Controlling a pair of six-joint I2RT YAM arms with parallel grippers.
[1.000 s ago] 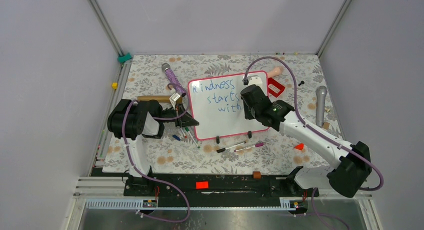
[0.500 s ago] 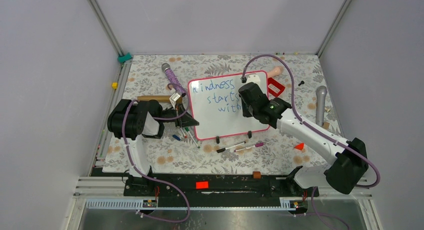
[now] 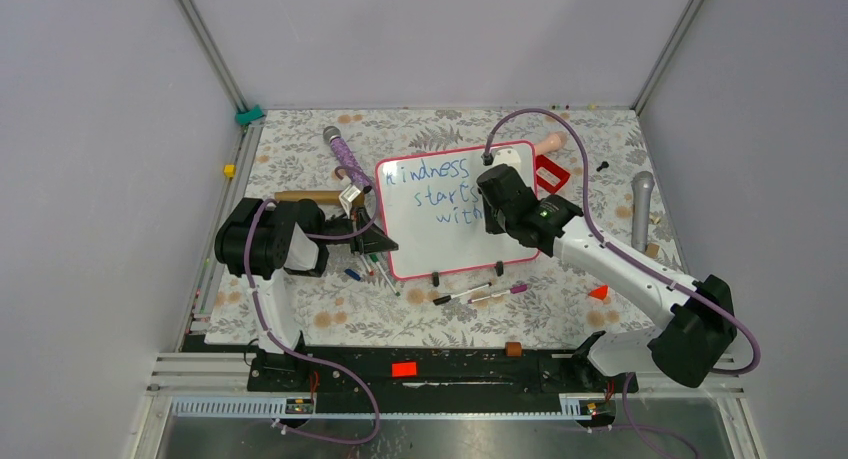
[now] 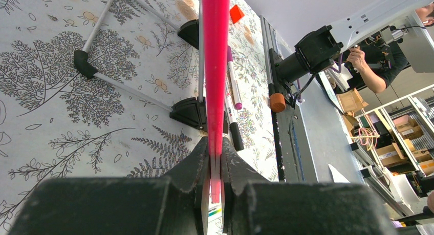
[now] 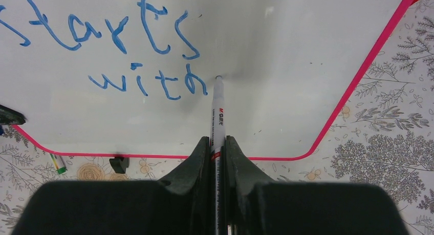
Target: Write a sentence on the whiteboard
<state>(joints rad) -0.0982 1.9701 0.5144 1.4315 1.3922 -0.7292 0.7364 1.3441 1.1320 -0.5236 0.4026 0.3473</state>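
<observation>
At centre of the desk: whiteboard, face up to the top camera, pink-red rim all round, two black clip feet on its near edge. Blue writing on it, three lines: "kindness / starts / with".

Left pincer: clamped on the board's rim at the left edge, rim pinched between both fingers. Wrist view sees the board edge-on.

Right pincer: clamped on a white marker, over the right half of the board. Marker tip touches the white surface just right of the "h" in "with".

Two loose pens lie on the desk just beside the board's near edge. More pens sit by the left pincer. Grey microphone is well off to the right.
</observation>
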